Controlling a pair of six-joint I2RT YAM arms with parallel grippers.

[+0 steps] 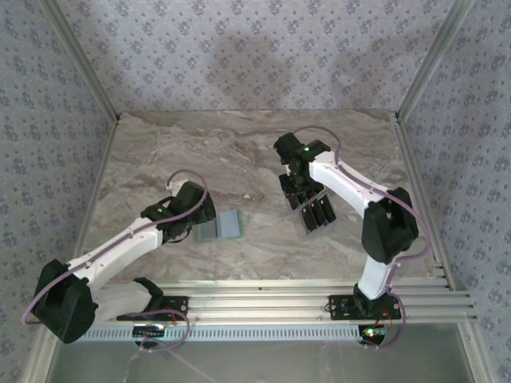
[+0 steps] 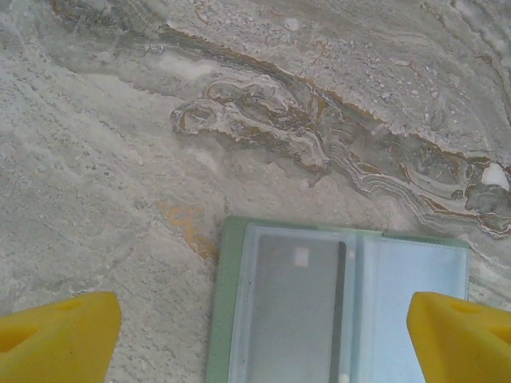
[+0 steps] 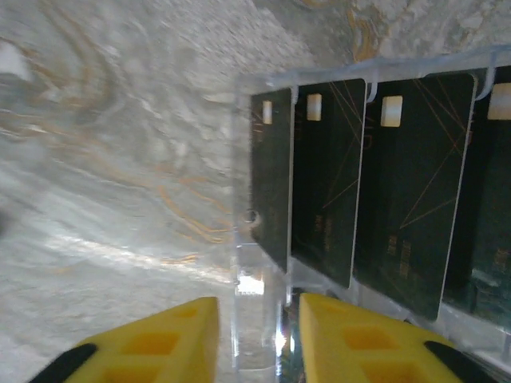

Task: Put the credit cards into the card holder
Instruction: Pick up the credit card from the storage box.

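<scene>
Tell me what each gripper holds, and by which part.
Left gripper: nothing, jaws wide. Right gripper: jaws straddle an end wall of the clear card rack; grip unconfirmed.

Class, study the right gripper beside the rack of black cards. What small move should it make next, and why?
Probably nudge the right gripper sideways onto the end credit card: its fingers straddle the end wall of the clear rack, not a card. The card holder lies open between the wide fingers of the left gripper.

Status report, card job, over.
Left gripper open over open card holder. Right gripper narrow astride wall of clear rack, grip unclear. Credit cards in rack. Nothing blocking.
</scene>
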